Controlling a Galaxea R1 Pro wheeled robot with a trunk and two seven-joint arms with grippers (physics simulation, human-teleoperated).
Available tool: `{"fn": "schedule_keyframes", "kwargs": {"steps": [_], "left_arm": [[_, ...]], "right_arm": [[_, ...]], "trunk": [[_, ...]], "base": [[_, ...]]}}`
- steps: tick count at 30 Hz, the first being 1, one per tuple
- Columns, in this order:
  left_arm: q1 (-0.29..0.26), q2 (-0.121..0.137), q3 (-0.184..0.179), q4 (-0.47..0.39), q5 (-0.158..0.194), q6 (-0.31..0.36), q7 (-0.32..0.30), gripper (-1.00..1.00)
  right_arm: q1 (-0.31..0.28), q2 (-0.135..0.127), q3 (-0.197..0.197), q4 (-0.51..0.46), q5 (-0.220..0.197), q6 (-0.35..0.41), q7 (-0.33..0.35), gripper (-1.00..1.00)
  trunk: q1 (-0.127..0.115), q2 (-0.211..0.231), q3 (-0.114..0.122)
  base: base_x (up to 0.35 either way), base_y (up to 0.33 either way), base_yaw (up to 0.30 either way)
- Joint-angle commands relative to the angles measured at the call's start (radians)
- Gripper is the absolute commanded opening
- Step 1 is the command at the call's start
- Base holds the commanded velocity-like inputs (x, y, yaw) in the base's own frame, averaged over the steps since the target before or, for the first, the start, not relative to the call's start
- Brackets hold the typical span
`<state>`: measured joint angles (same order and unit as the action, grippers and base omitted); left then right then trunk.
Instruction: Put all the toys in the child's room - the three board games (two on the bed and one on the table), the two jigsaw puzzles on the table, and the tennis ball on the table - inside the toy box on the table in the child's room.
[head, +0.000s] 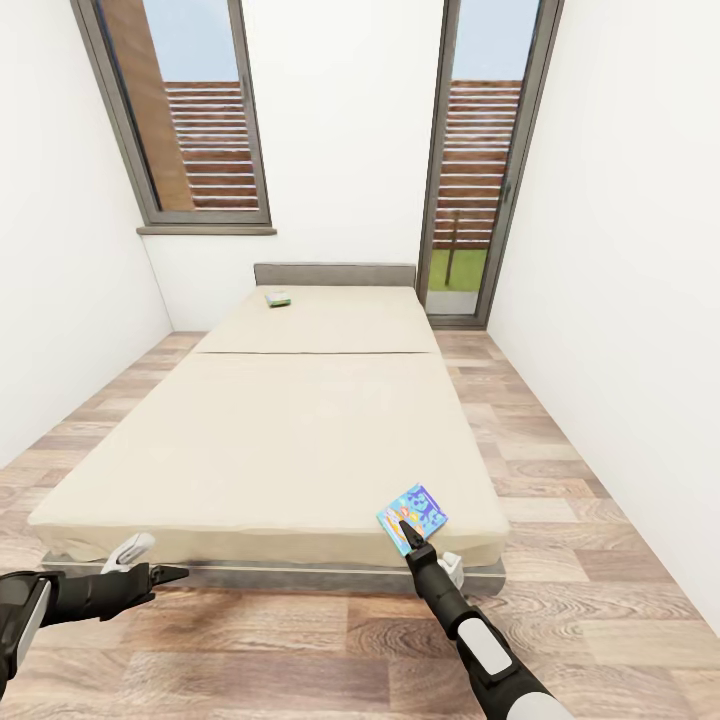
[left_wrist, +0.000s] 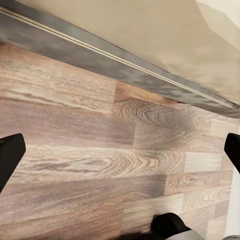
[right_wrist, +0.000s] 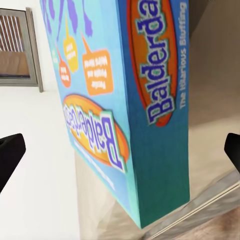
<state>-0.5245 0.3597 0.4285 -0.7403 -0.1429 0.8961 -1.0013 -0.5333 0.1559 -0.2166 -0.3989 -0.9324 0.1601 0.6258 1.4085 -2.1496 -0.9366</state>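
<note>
A blue board game (head: 413, 515) with orange labels lies flat on the bed (head: 290, 430) at its near right corner. My right gripper (head: 405, 530) is open at the box's near edge. In the right wrist view the box (right_wrist: 150, 100) stands close between the spread fingertips (right_wrist: 10, 155). A second, pale green board game (head: 278, 298) lies far off by the grey headboard. My left gripper (head: 168, 575) is open and empty over the floor by the bed's near left corner, fingertips (left_wrist: 10, 155) wide apart. The table, toy box, jigsaw puzzles and tennis ball are out of view.
The bed's dark grey frame (left_wrist: 125, 67) runs just ahead of my left gripper. Wood floor (head: 300, 640) surrounds the bed, with narrow strips along both white walls. A window (head: 190, 110) and a glass door (head: 475, 160) are at the far wall.
</note>
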Motion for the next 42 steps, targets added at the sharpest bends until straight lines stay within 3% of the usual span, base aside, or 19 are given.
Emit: {"fn": "schedule_keyframes", "kwargs": {"steps": [1,42], "left_arm": [[-0.001,-0.001,0.004,-0.001,-0.01,0.006,-0.01,1.0],[-0.001,-0.001,0.004,-0.001,-0.01,0.007,-0.01,1.0]], "right_arm": [[-0.001,0.001,-0.004,0.0,-0.009,0.01,0.003,1.0],[-0.001,-0.001,-0.004,-0.005,-0.009,0.019,0.005,1.0]], "trunk": [[0.0,0.0,-0.001],[0.0,0.0,-0.001]], "base": [[0.0,0.0,0.0],[0.0,0.0,0.0]]}}
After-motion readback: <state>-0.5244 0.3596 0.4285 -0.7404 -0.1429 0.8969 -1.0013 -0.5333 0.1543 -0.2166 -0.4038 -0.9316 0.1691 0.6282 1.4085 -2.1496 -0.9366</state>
